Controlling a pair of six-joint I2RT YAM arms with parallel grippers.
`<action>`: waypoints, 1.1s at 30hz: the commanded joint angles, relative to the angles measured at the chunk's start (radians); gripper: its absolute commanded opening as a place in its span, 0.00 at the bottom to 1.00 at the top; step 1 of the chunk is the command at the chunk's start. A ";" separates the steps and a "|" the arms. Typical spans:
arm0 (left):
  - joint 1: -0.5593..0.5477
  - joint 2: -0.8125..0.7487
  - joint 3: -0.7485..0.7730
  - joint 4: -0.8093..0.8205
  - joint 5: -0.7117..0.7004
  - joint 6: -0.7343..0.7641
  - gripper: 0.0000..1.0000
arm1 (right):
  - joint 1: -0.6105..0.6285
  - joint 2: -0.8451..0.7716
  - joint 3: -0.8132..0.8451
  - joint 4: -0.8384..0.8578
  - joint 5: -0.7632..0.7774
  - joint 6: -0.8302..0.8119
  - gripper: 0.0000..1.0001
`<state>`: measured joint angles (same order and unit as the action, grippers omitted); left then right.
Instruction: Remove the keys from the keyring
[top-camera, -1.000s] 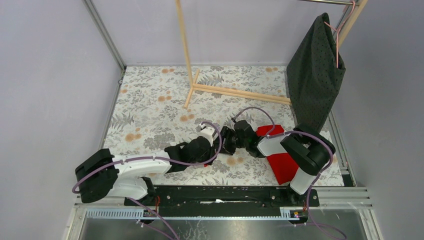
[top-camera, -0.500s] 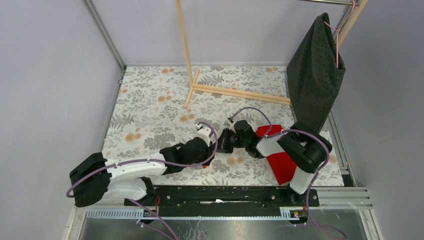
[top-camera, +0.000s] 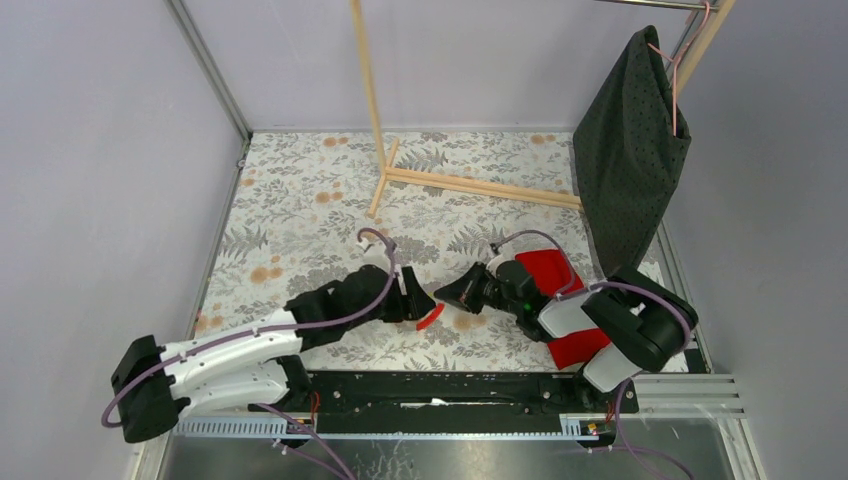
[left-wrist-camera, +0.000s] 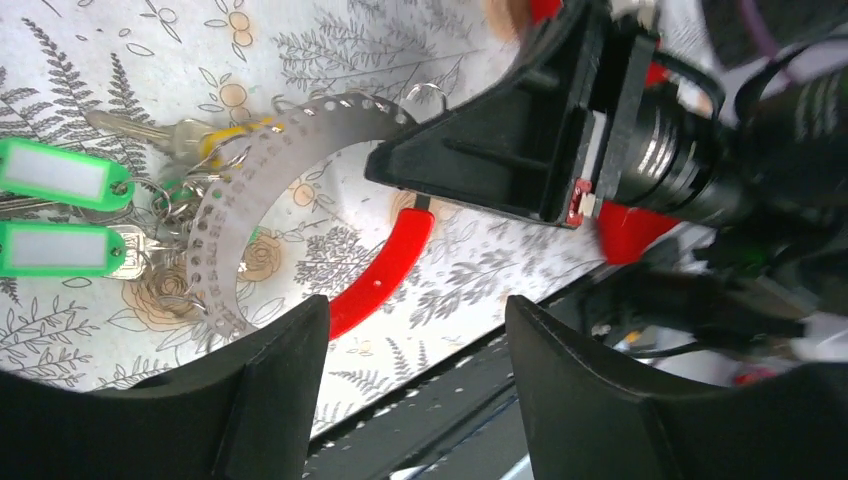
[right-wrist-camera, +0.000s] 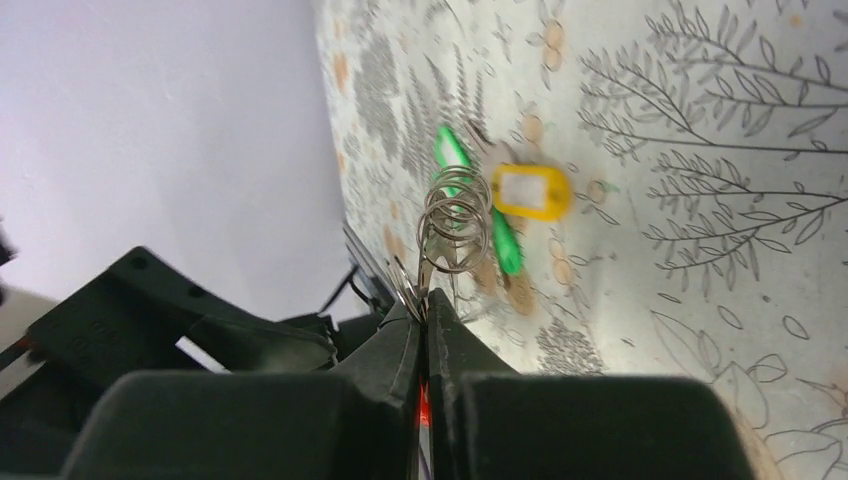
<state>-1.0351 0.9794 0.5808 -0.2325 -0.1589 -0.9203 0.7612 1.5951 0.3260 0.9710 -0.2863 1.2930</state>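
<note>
Keyring (left-wrist-camera: 232, 200) and grippers, as I see them through my cameras. The keyring is held above the floral table (top-camera: 300, 200), near its front edge and between the two arms. Most of it is a translucent grey arc pierced with rows of small holes, and one stretch is solid red.

(a) Right gripper (right-wrist-camera: 424, 312): the jaws are pressed together on the thin edge of the keyring, near where the grey arc meets the red stretch. Several small wire split rings (right-wrist-camera: 455, 222) stand up just beyond its fingertips.

(b) Left gripper (left-wrist-camera: 415, 320): the jaws stand wide apart with nothing between them, just short of the red stretch.

(c) The keys (left-wrist-camera: 128, 126) are bunched at the far side of the grey arc from the right gripper, hung on it by small rings. One silver blade shows plainly; the rest overlap too much for me to count.

(d) Two green tags (left-wrist-camera: 55, 175) lie side by side among the keys, each with a white label window that looks blank. A yellow tag (right-wrist-camera: 530, 190) has a similar pale window, too blurred to read.

(e) Surroundings: a red cloth (top-camera: 548, 268) lies under the right arm. A wooden rack (top-camera: 372, 110) stands at the back, and a dark garment (top-camera: 630, 150) hangs at the back right.
</note>
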 joint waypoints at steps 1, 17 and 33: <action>0.112 -0.092 0.037 -0.012 0.105 -0.180 0.70 | 0.006 -0.138 -0.027 0.107 0.164 0.050 0.00; 0.474 -0.227 -0.207 0.455 0.521 -0.527 0.79 | 0.006 -0.430 0.055 -0.096 0.403 0.072 0.00; 0.474 -0.051 -0.229 0.712 0.536 -0.637 0.75 | 0.061 -0.411 0.082 -0.042 0.488 0.177 0.00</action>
<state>-0.5655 0.8978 0.3588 0.3439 0.3637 -1.5158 0.7910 1.1969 0.3725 0.8497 0.1337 1.4239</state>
